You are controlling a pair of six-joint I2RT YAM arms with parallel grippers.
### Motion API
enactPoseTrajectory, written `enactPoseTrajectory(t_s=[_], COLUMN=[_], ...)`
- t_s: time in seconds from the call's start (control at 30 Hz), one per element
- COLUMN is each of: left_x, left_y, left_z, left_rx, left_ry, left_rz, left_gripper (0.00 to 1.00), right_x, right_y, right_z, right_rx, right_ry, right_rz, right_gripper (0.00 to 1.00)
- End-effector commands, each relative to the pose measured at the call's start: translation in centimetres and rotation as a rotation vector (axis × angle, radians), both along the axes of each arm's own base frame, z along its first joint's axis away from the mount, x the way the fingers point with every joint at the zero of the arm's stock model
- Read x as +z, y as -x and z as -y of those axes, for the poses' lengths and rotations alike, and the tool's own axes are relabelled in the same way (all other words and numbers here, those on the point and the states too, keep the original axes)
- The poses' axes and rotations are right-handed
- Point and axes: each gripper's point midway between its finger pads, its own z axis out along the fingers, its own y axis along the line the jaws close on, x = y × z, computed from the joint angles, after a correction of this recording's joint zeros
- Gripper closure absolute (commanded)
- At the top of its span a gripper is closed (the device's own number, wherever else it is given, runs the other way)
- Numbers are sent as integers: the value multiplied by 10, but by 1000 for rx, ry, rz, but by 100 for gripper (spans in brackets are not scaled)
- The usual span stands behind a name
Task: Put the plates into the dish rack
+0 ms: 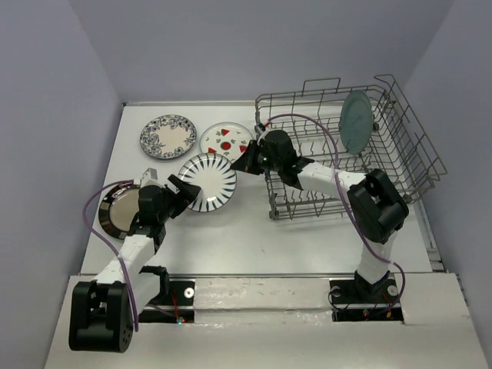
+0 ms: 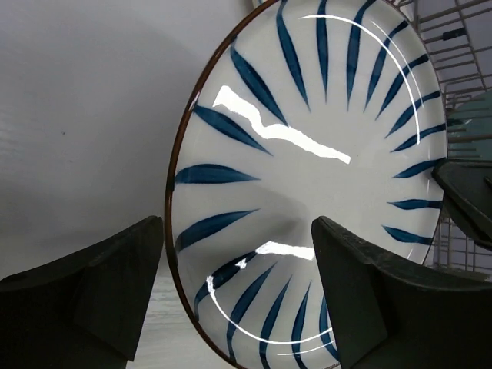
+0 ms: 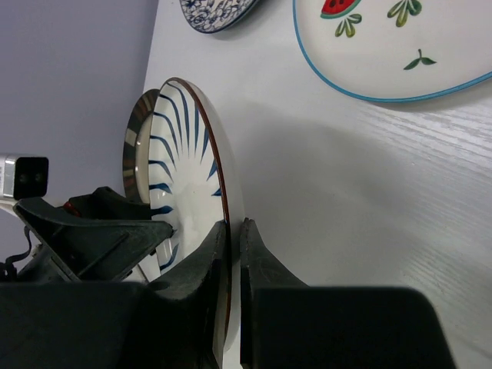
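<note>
The radial-striped plate (image 1: 209, 181) (image 2: 323, 184) (image 3: 181, 146) is held tilted in the air above the table, left of the rack. My right gripper (image 1: 247, 159) (image 3: 234, 224) is shut on its right rim. My left gripper (image 1: 187, 192) (image 2: 238, 231) stands open at the plate's left side, with the rim between its fingers and not touching them. The teal-grey plate (image 1: 356, 121) stands upright in the dish rack (image 1: 407, 154) at the back right. On the table lie the floral plate (image 1: 167, 137), the fruit plate (image 1: 227, 140) (image 3: 384, 46) and the dark silver-rimmed plate (image 1: 115, 209).
The dark silver-rimmed plate lies partly under my left arm near the table's left edge. The rack's wire wall (image 2: 461, 31) rises just right of the striped plate. Purple walls close in the left, back and right sides.
</note>
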Motion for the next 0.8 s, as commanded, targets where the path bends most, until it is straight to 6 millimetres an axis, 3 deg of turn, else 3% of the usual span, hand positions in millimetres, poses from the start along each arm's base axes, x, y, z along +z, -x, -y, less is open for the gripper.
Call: enactPoseTrajectory(t_s=[0.0,0.07,0.1,0.17,0.23,0.27,0.37,0.53,0.67,0.77], left_x=[52,61,76,87,110,121,140,179,213,233], left_y=[-14,-12,-12,-8,-3,1,6,24,37,46], left_z=[14,16,17,18,17,17,22,45,60,67], left_rx=[-56,-63,-71,-68,-63,-66,-109,-260,-365,-427], left_ry=[96,111,120,152,166,166,159,216,272,287], left_rz=[226,269,329,372,457,490,538,639,729,768], left_gripper=[16,30,32,38,56,76,94,95,95,95], right_x=[89,93,95,98,98,98,96,102,104,109], right_y=[4,8,9,14,17,19,24,44,59,66], right_z=[-9,-10,-11,-12,-13,-14,-14,-16,-17,-17], right_rx=[60,80,86,110,121,137,161,290,379,423], right_ry=[-242,-257,-264,-284,-298,-301,-298,-301,-326,-338], right_rz=[122,123,119,115,100,97,96,157,181,201], right_gripper=[93,93,93,93,93,93,93,46,32,33])
